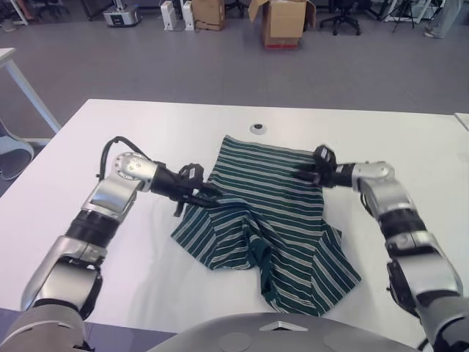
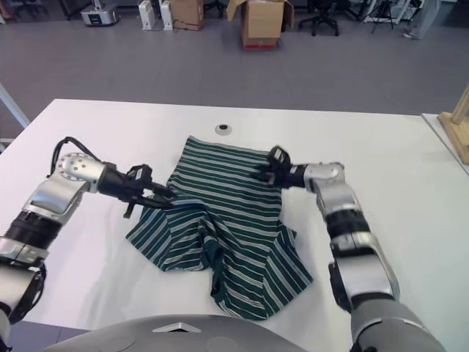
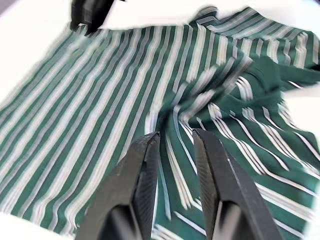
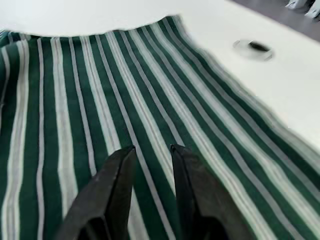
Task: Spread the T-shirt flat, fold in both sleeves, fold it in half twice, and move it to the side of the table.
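Left end effector (image 3: 175,137) parted over crumpled T-shirt (image 1: 272,220)

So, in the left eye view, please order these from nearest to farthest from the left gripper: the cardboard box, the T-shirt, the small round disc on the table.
1. The T-shirt: the left gripper is at its left edge.
2. The small round disc: on the table, just beyond the shirt's far edge.
3. The cardboard box: on the floor, well behind the table.
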Controlling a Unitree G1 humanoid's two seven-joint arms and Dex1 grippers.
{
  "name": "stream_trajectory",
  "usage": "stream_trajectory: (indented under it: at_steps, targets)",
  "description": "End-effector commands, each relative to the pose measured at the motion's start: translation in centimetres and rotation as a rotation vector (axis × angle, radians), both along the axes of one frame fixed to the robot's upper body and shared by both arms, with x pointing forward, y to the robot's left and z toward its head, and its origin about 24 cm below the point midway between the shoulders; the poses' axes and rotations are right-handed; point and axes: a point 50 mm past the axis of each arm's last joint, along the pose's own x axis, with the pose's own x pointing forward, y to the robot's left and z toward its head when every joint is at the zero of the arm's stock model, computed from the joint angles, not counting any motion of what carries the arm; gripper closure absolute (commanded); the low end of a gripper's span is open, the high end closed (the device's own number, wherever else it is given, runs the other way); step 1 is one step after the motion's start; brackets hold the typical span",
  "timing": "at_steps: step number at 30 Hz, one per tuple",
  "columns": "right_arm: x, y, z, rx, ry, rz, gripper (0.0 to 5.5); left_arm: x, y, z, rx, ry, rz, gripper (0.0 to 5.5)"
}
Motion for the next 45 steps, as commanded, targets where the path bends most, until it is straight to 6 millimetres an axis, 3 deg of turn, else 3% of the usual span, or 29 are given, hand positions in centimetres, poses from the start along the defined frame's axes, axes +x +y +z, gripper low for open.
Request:
stream_trajectory:
  at_steps: [1,3,5,8,14,16,18,20,23,26,31,34,38,45]
  targets:
    - [-4.4,0.4,0.3,-0.007,0.081,0.086,4.18,-4.4,2.0,-3.0,0.198,0.127,-0.045,4.30]
    - [-6.4,0.3,-0.2,-0.064,0.094,0.119,4.18,-4.9,2.3,-4.4,0.217,0.056,-0.034,4.30]
    - [-6.8,-0.5,-1.0,-0.267,0.019,0.168,4.18,-4.9,3.2,-6.2,0.304,-0.087,-0.044,4.30]
    - [-4.8,-1.5,-1.6,-0.418,-0.057,0.174,4.18,-4.3,5.0,-8.0,0.385,-0.194,-0.027,4.30]
    - [-0.2,-2.8,-2.1,-0.649,-0.188,0.275,4.18,-5.6,9.4,-10.2,0.553,-0.098,-0.096,4.30]
    - [1.6,-1.7,-1.2,-0.589,-0.271,0.225,4.18,-5.9,9.6,-10.6,0.541,-0.074,-0.094,4.30]
    - [2.9,-0.6,0.4,-0.416,-0.332,0.121,4.18,-5.7,8.8,-10.5,0.436,-0.064,-0.039,4.30]
    - [3.7,-0.4,2.5,-0.194,-0.355,-0.014,4.18,-4.5,7.8,-9.4,0.224,-0.047,0.166,4.30]
    - [3.3,-1.6,5.2,0.078,-0.357,-0.196,4.18,-2.6,8.7,-7.0,-0.081,-0.016,0.513,4.30]
    - [1.6,-2.6,6.5,0.237,-0.353,-0.329,4.18,-1.8,10.0,-5.3,-0.258,0.012,0.750,4.30]
    - [-1.4,-2.3,5.0,0.285,-0.304,-0.456,4.18,-1.5,8.6,-7.5,-0.292,0.109,0.954,4.30]
    - [-1.9,-2.3,4.7,0.283,-0.291,-0.489,4.18,-1.7,7.5,-8.7,-0.243,0.133,0.954,4.30]
    - [-2.0,-2.6,5.4,0.285,-0.311,-0.508,4.18,-2.1,7.5,-9.8,-0.118,0.075,0.936,4.30]
    - [-2.4,-2.8,5.5,0.283,-0.320,-0.507,4.18,-2.9,8.4,-10.5,-0.080,0.000,0.990,5.48]
